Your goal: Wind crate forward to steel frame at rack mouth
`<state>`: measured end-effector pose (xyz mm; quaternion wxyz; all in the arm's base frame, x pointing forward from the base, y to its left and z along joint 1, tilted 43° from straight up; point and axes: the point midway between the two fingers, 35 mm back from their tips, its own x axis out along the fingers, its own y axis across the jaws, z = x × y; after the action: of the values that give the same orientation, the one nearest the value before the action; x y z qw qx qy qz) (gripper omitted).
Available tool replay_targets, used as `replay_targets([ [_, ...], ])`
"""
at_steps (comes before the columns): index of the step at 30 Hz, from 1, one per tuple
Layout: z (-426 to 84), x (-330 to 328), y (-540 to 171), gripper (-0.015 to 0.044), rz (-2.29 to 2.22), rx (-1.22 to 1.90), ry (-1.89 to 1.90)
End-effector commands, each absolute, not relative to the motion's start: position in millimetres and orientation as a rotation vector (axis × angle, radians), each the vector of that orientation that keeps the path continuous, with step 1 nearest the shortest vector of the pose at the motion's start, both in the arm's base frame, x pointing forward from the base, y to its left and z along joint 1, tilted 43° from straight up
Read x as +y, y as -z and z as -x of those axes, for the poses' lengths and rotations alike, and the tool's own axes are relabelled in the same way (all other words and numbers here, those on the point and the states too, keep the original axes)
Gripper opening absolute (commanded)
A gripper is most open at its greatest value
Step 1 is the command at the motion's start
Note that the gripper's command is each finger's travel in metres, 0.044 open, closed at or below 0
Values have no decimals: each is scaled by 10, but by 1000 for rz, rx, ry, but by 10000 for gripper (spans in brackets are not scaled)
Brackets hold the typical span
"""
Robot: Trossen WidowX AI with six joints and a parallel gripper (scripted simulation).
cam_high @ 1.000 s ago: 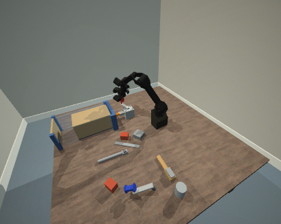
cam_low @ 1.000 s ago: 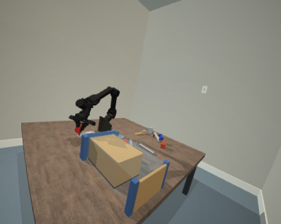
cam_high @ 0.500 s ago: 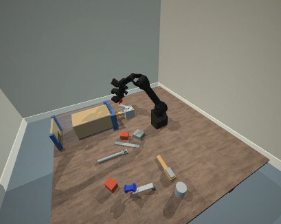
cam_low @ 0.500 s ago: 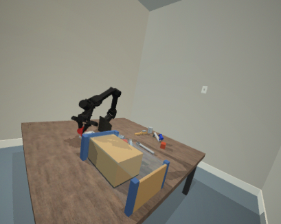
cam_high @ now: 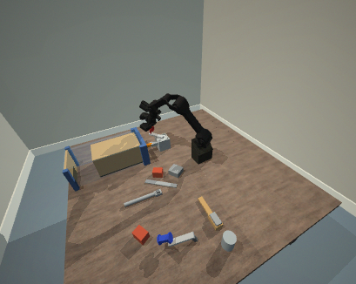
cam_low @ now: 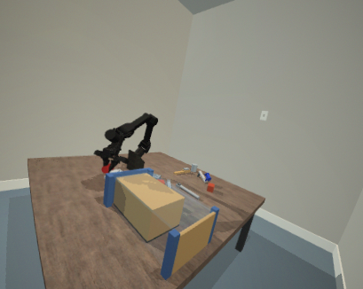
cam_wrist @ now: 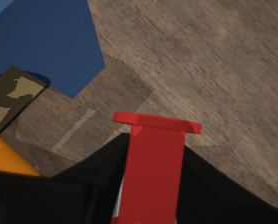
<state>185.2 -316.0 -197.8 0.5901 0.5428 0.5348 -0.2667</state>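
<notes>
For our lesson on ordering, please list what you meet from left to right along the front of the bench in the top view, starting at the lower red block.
Red block, blue-knobbed tool, wooden-handled tool, grey cylinder.

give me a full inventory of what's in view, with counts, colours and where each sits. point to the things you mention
crate (cam_high: 119, 153) (cam_low: 150, 195): one, tan, in the cubby
cubby posts and beam (cam_high: 144, 150) (cam_low: 109, 191): blue, at its ends
hand winch (cam_high: 164, 144): one, grey, outside the cubby
strap (cam_high: 150, 145) (cam_wrist: 7, 159): one, orange, between crate and winch
winch handle (cam_high: 151, 130) (cam_low: 106, 169) (cam_wrist: 152, 170): one, red grip, at winch
blocks: two red, one grey, on the bench
bar, wrench: one each, grey, mid-bench
hammer: one, yellow handle, near bench edge
blue-knobbed crank: one, beside far red block
cylinder: one, grey, by hammer
gripper (cam_high: 148, 125) (cam_low: 105, 162) (cam_wrist: 148, 143): one, black, on red grip
</notes>
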Motion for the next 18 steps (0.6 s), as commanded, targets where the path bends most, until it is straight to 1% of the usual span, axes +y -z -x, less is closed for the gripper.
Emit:
replay_targets([
  [1, -2026, -3052, 1905, 0, -1278, 1237, 575],
  [18, -2159, -2957, 1805, 0, -1279, 1237, 574],
])
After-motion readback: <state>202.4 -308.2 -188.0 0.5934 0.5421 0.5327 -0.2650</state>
